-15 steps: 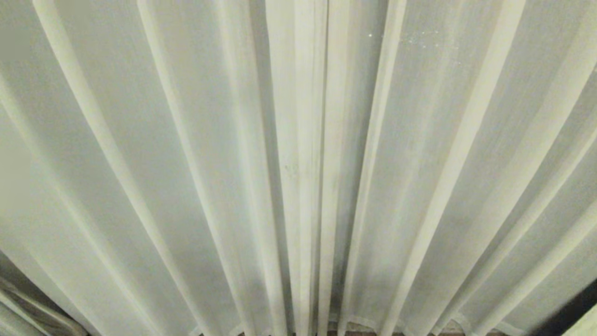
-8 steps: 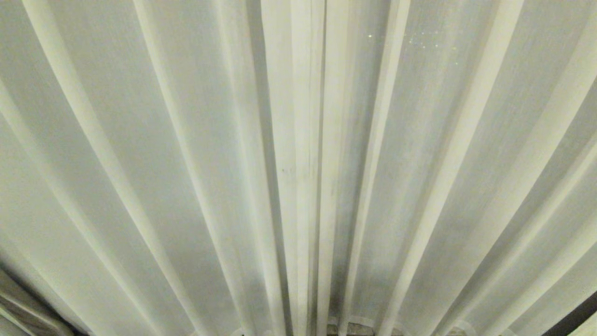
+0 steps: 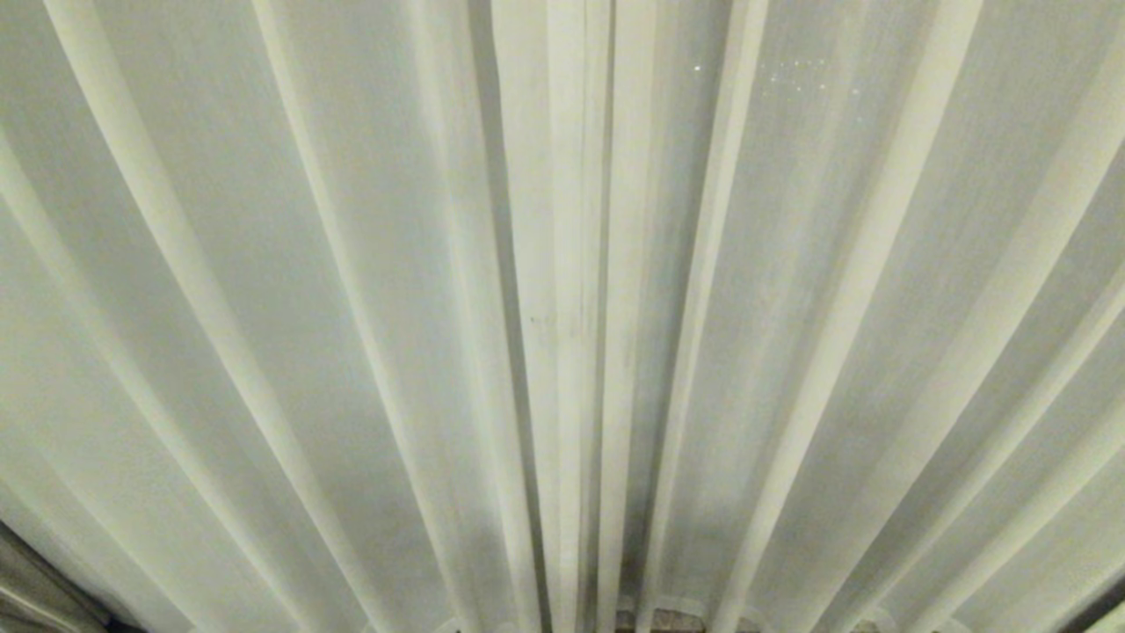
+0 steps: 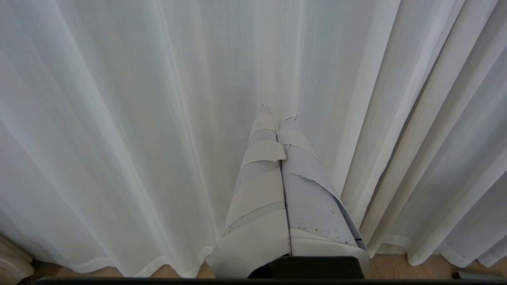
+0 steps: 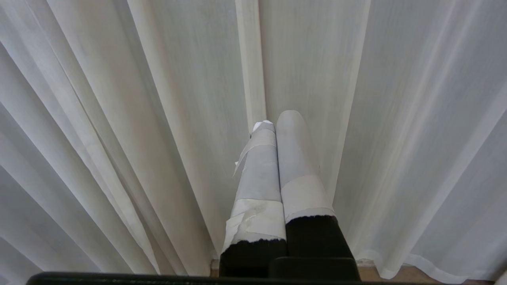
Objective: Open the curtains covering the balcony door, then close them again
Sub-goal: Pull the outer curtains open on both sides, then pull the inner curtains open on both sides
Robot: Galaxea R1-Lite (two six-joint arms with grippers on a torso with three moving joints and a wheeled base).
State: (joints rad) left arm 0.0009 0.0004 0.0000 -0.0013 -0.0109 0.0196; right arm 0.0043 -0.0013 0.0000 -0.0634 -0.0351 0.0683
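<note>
Both my left claw point(image 4: 277, 116) and right claw point(image 5: 275, 118) are clenched empty against the drawn curtains point(image 3: 352, 308); I risk snagging thin fabric when parting them.

No readable text, labels, brands, numbers or signs in any view. Curtains point(image 3: 352, 308) plain, unprinted.
</note>
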